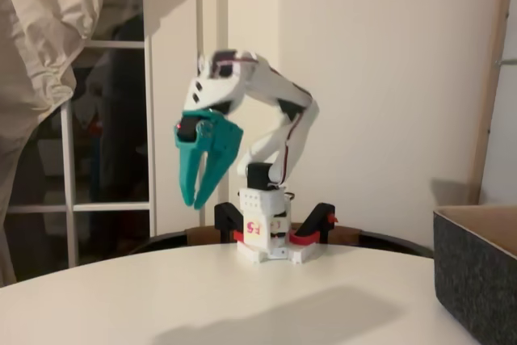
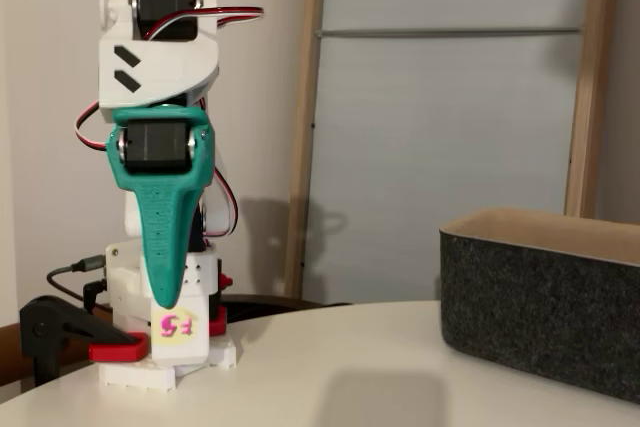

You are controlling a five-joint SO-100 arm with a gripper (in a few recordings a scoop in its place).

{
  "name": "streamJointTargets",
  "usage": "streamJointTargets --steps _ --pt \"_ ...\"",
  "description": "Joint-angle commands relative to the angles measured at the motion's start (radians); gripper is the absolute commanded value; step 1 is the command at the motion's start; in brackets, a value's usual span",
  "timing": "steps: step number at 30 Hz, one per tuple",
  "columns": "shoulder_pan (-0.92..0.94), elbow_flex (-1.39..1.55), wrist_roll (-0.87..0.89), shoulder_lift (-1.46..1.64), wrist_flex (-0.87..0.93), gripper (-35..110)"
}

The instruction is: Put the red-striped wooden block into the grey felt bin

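Above the white table [image 1: 121,296], the teal gripper [image 1: 203,196] hangs empty in the air, fingers closed, with nothing between them. One grey felt bin [image 2: 540,302] sits at the right in both fixed views, well apart from the arm; I can't spot the red-striped wooden block. Likely the return after the task: next move calls for folding the arm down to rest. Count: one arm, one bin, two black-and-red clamps [image 1: 319,228] at the base.
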Motion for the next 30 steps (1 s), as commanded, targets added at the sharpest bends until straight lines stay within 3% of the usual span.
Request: streamJointTargets --steps 1,15,30 --pt "0.040 0.114 0.021 0.189 -0.071 0" --pt "0.094 0.491 0.054 0.795 -0.141 0" --pt "0.098 0.822 0.077 0.813 -0.186 0"
